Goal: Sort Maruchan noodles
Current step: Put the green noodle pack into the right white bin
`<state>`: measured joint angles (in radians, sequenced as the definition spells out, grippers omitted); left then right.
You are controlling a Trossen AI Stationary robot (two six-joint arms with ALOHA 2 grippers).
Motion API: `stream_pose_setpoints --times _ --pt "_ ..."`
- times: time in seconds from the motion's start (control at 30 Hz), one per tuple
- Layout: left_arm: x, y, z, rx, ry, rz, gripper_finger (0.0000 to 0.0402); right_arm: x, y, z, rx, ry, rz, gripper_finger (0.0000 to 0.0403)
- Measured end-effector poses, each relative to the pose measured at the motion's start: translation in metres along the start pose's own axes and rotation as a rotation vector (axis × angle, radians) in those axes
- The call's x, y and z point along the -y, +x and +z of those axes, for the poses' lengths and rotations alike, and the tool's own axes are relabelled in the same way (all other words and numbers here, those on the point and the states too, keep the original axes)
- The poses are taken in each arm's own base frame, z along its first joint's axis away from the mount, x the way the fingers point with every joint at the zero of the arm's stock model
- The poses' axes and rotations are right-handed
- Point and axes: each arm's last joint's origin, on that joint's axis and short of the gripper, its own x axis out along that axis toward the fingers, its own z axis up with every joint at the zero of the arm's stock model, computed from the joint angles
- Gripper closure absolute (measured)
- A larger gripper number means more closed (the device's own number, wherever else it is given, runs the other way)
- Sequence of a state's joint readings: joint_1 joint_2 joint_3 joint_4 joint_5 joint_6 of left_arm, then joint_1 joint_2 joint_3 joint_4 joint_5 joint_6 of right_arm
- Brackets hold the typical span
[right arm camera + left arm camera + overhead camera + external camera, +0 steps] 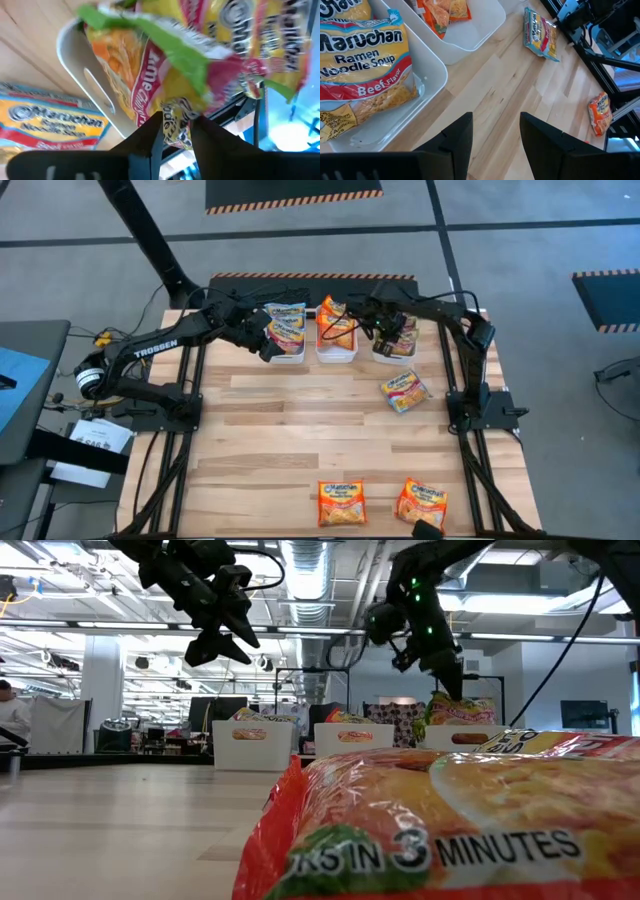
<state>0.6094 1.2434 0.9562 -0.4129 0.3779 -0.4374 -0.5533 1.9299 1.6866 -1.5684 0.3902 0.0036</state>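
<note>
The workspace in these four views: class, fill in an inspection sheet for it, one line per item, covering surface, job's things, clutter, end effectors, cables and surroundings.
Surface: wooden table, mostly bare planks.
Job's things: three white trays in a row at the far edge, each holding noodle packets; one loose yellow packet near the right arm's base; two orange packets at the near edge.
Clutter: nothing seen.
End effectors: left end effector open, empty, beside the left tray; right end effector over the right tray, a green-yellow packet at its fingertips, grip unclear.
Cables: black bundles beside both arm bases.
Surroundings: grey floor with hazard-striped mats; open room behind.
</note>
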Motion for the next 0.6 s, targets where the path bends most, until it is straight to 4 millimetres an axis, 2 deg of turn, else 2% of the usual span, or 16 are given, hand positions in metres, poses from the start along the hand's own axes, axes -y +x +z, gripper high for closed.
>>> stream_pose_setpoints --times 0.17,0.27,0.4,0.6 --pt "0.0 0.0 0.0 0.0 0.0 0.001 0.0253 0.01 -0.028 -0.014 0.105 0.092 0.005 0.0278" --pt "0.0 0.0 0.0 0.001 0.0 0.001 0.0253 0.011 -0.036 -0.018 0.146 0.139 0.095 0.0278" --pt "0.0 0.0 0.0 0.001 0.0 0.001 0.0253 0.009 -0.037 -0.01 0.207 0.167 0.271 0.0278" --pt "-0.001 0.0 0.0 0.011 -0.005 0.024 0.0253 0.001 -0.027 -0.001 0.201 0.143 0.309 0.0282"
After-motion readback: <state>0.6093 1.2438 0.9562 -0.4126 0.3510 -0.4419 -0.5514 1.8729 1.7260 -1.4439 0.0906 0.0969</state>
